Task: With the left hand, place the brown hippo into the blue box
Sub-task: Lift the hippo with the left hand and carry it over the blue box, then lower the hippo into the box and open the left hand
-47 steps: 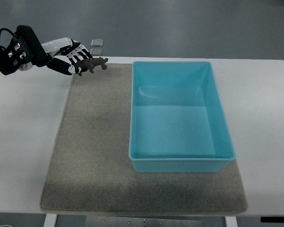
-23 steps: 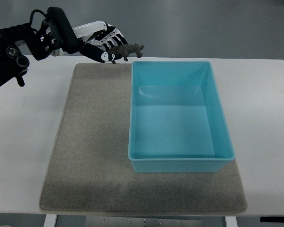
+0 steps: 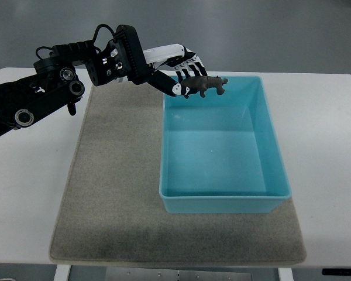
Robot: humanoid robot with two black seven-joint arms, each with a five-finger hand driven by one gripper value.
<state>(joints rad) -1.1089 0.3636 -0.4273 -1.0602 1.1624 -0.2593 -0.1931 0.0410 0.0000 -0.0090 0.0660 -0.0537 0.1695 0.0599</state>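
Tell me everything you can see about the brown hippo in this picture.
The hippo is a small dark brown toy figure, apparently hard plastic. It lies roughly level, one end pointing right, short legs below. The fingers of the left hand grip its left end. It hangs in the air over the far left corner of the blue box, not touching it.

— That box [image 3: 222, 146], glossy?
— Smooth blue plastic with a slight sheen. The mat [image 3: 114, 193] looks like rough, matt grey felt.
— And the hippo [image 3: 207, 86]?
— Matt brown. The table [image 3: 29, 193] is smooth white.
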